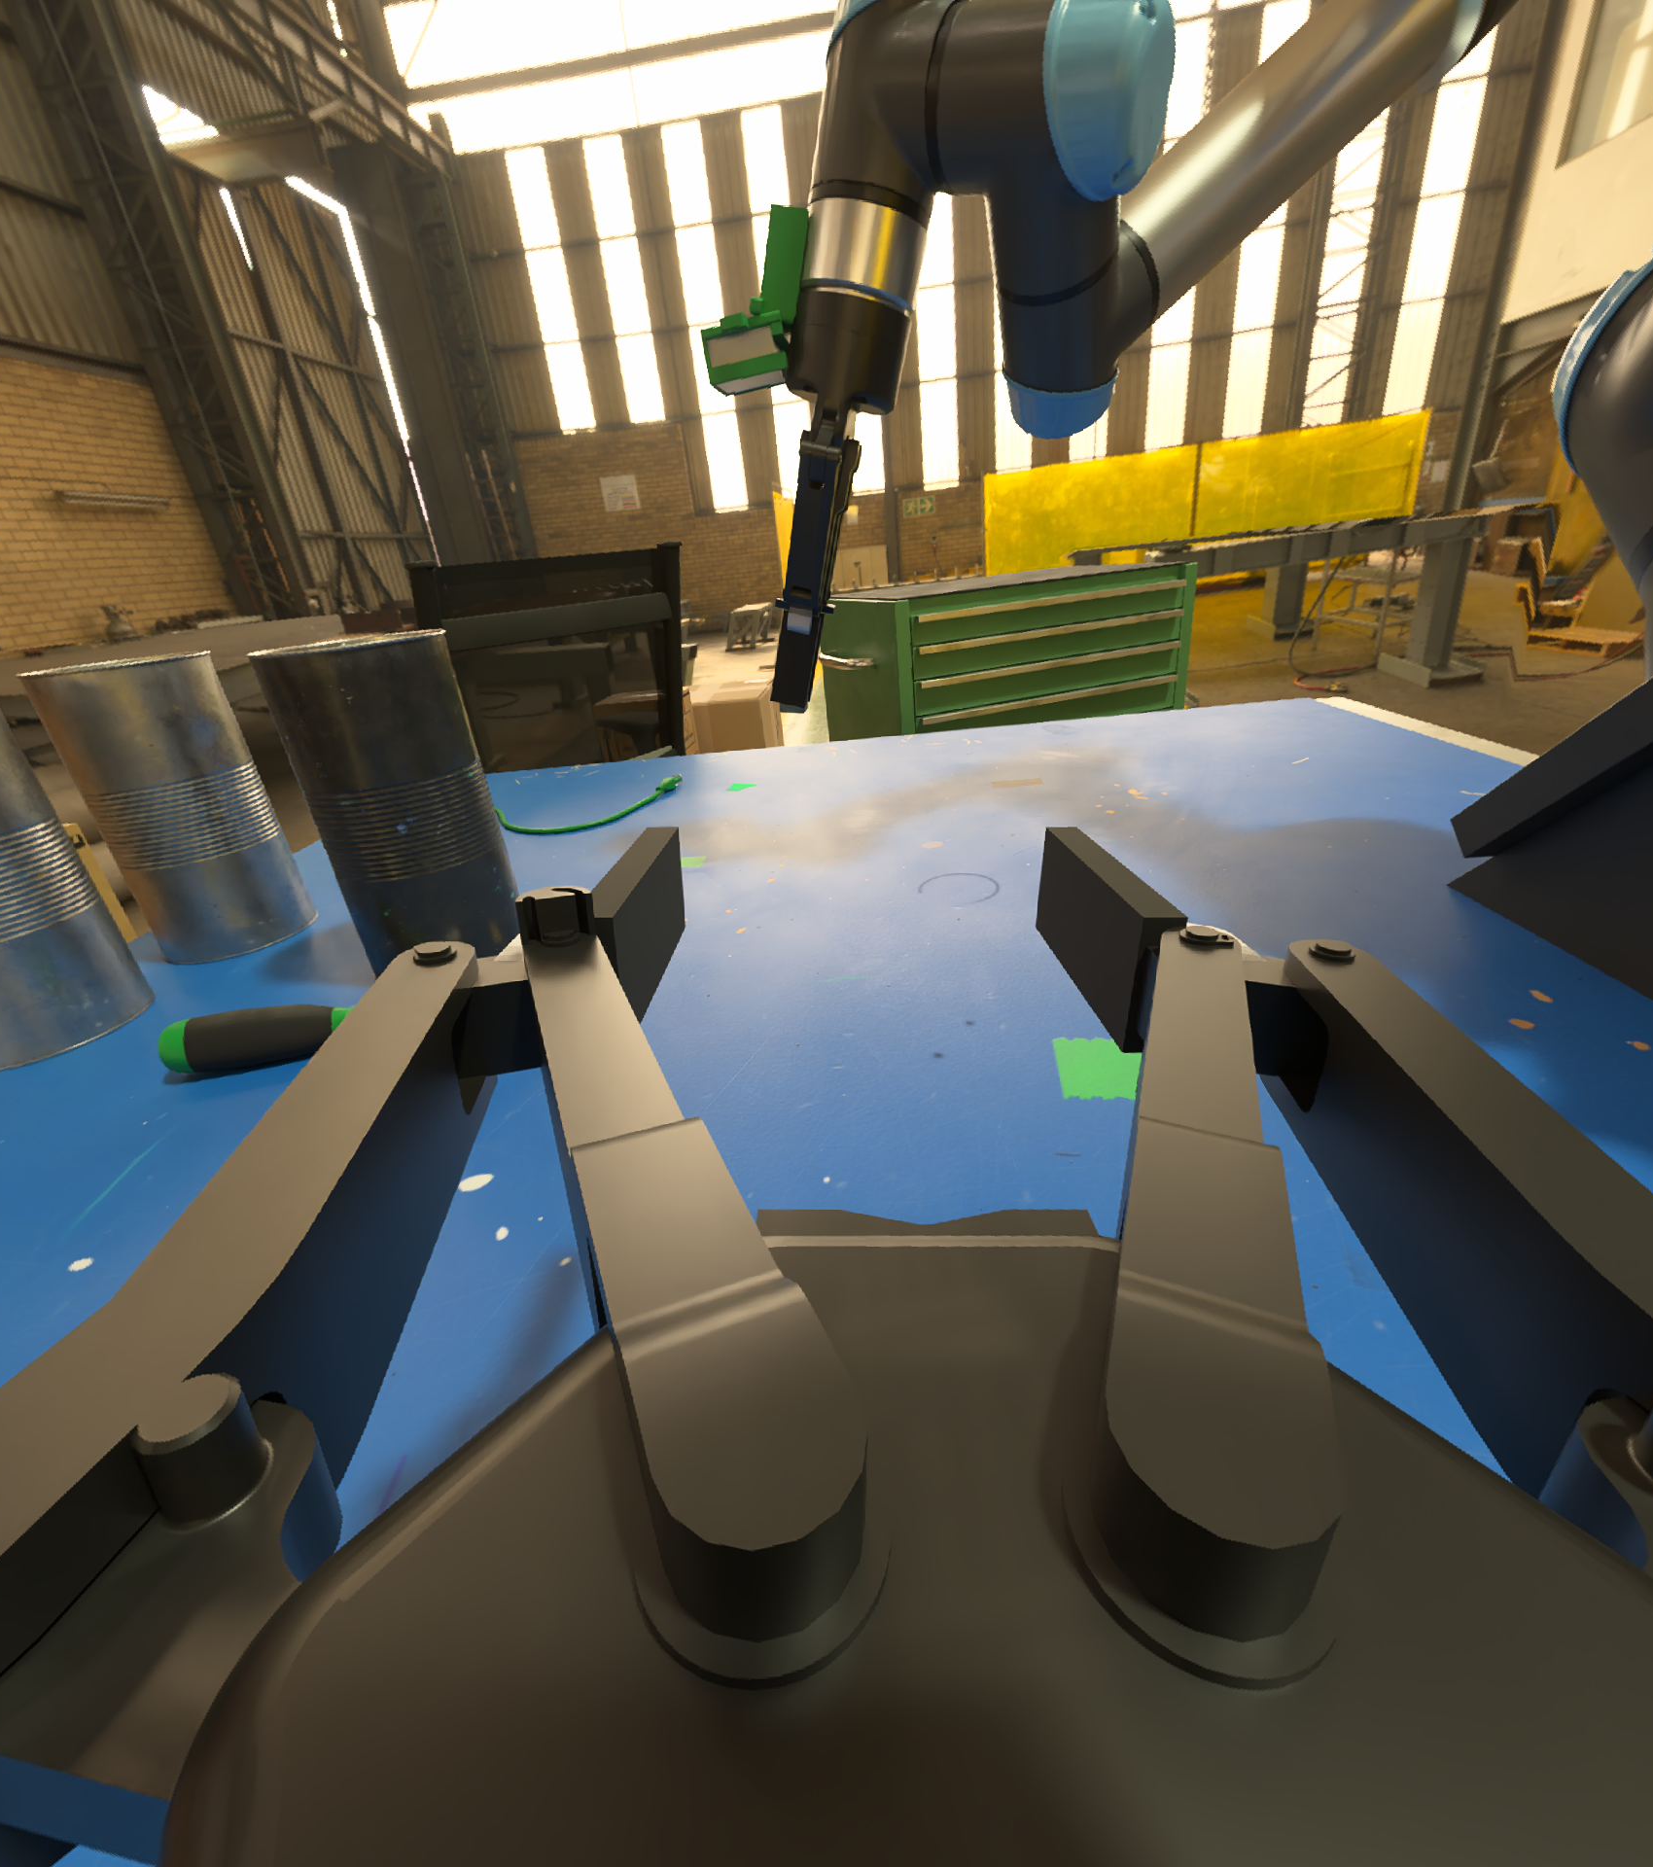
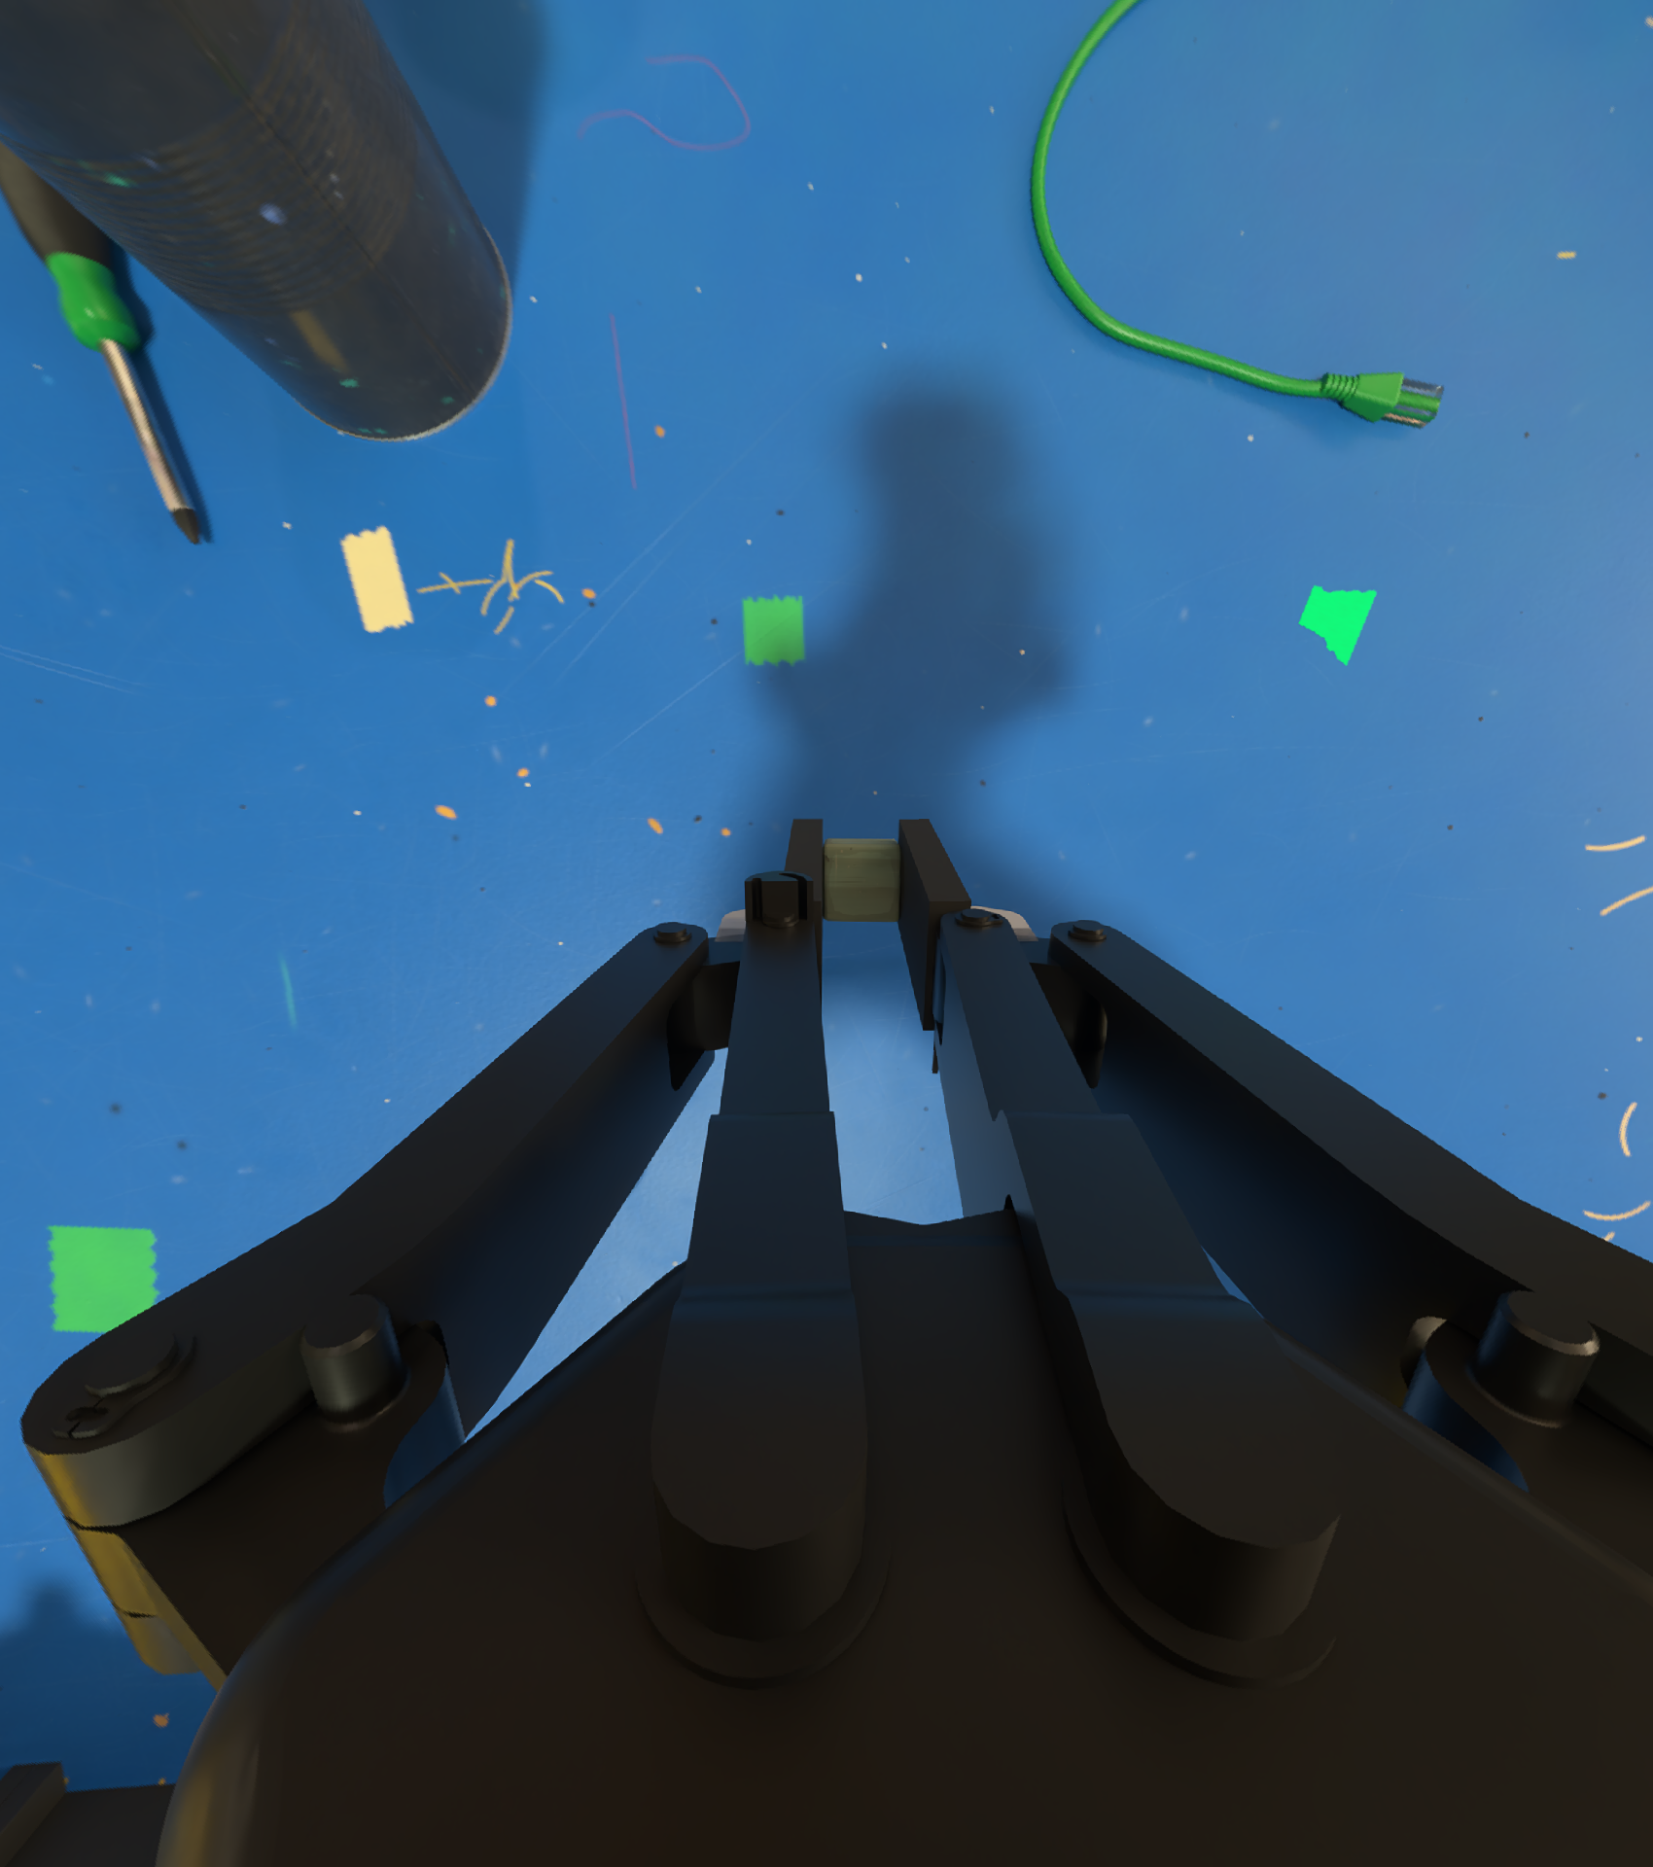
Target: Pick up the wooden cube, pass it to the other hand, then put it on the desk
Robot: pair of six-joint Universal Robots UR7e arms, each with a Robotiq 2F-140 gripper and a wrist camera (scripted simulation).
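The small pale wooden cube point(image 2: 861, 881) sits clamped between the pads of my right gripper point(image 2: 861, 859), which points straight down and hangs well above the blue desk point(image 2: 1206, 808). In the left wrist view the right gripper point(image 1: 795, 647) hangs from its arm above the desk's far edge, and the cube point(image 1: 799, 624) shows as a pale sliver between its fingers. My left gripper point(image 1: 861, 909) is open and empty, low over the blue desk point(image 1: 903, 1010), with its pads wide apart.
Three metal cylinders point(image 1: 146, 808) stand at the left, one also in the right wrist view point(image 2: 247, 182). A green-handled screwdriver point(image 1: 247, 1036) point(image 2: 110, 333) lies beside them. A green cable point(image 2: 1156, 333) point(image 1: 590, 816) lies farther back. Tape scraps point(image 2: 774, 629) dot the desk. A dark arm base point(image 1: 1631, 839) stands at right.
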